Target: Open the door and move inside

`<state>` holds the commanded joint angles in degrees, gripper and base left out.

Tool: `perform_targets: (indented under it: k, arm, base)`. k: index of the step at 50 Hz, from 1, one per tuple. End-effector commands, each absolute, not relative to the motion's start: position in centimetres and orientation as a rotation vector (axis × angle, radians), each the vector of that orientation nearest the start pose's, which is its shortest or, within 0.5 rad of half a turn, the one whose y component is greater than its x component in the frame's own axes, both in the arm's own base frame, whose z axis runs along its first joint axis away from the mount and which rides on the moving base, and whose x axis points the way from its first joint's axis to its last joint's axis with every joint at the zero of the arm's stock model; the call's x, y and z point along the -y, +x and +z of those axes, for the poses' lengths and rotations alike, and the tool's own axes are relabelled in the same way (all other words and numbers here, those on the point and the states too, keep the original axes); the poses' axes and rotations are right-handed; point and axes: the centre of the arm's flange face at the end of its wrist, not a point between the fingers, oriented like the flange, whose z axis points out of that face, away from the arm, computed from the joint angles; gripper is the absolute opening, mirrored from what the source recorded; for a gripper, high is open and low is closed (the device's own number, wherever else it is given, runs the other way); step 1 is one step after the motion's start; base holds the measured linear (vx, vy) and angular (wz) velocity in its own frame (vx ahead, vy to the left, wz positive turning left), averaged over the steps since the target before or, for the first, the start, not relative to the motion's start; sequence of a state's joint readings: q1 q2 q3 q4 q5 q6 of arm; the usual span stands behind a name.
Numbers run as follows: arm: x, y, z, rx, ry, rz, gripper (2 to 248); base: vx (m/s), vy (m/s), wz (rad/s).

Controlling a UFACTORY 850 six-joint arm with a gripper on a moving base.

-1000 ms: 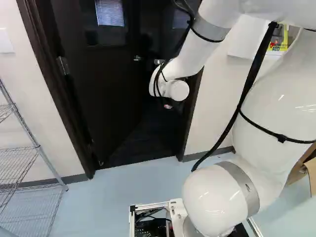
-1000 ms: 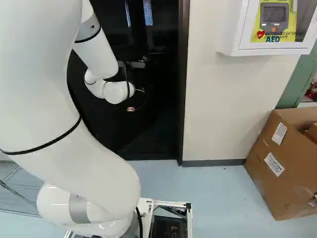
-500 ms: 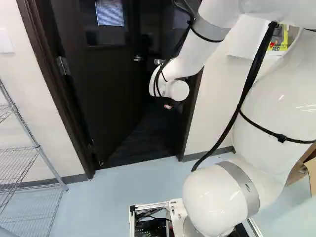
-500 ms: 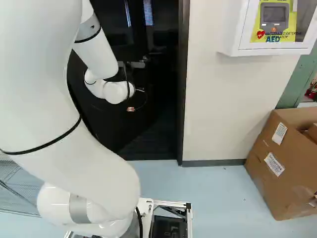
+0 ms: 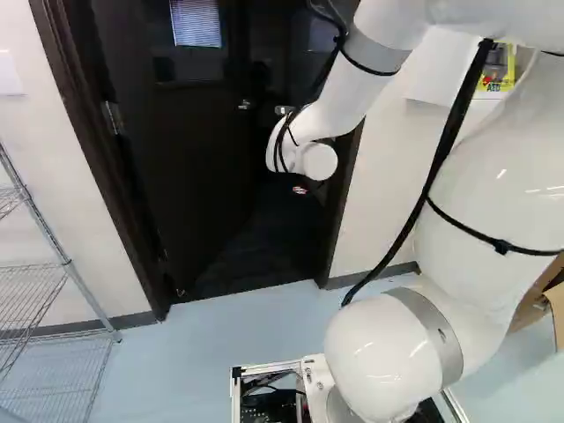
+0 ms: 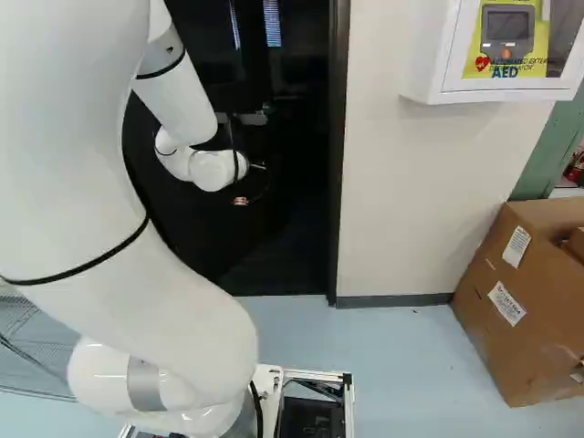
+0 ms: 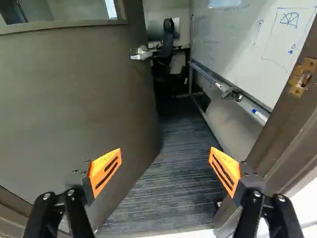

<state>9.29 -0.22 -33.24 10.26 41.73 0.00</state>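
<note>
Standing open into the room beyond, the dark door (image 5: 189, 176) was found swung inward from its hinges (image 5: 112, 117), at the left of the doorway in the left base view. Its window (image 5: 195, 22) showed in the upper part of the panel. The arm (image 5: 348, 84) reached forward to the doorway, and its gripper (image 5: 300, 189) was held in front of the opening, lower than the door handle (image 7: 141, 53).

In the wrist view, the jaws were inspected and recorded as open, spread wide apart, with the orange pads (image 7: 105, 171) angled. The handle, a silver lever near the door's free edge, lay ahead of the gripper (image 7: 165, 161) and apart from it. Dark striped flooring (image 7: 171, 168) ran ahead between the door and a whiteboard (image 7: 247, 44). A chair (image 7: 168, 40) stood farther in, near the handle as seen. A brass strike plate (image 7: 302, 78) was noted on the door frame (image 7: 277, 124), across from the door.

Outside, wire shelving (image 5: 66, 261) stood at the left of the left base view. In the right base view, a white cabinet (image 6: 424, 50) was mounted on the wall (image 6: 411, 182), and a cardboard box (image 6: 516, 315) rested on the pale floor (image 6: 411, 365) near it.
</note>
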Motion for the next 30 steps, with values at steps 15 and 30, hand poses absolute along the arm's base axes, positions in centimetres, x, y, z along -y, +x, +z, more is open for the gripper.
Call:
perform_targets:
  k: [15,30]
  arm:
    - [-6.14,44.13,45.43,-0.076,-2.436,-1.846,247]
    - [-6.14,44.13,45.43,-0.076,-2.436,-1.846,247]
  base:
    - [0.073,0.032,-0.014]
    - [0.081,0.041,-0.012]
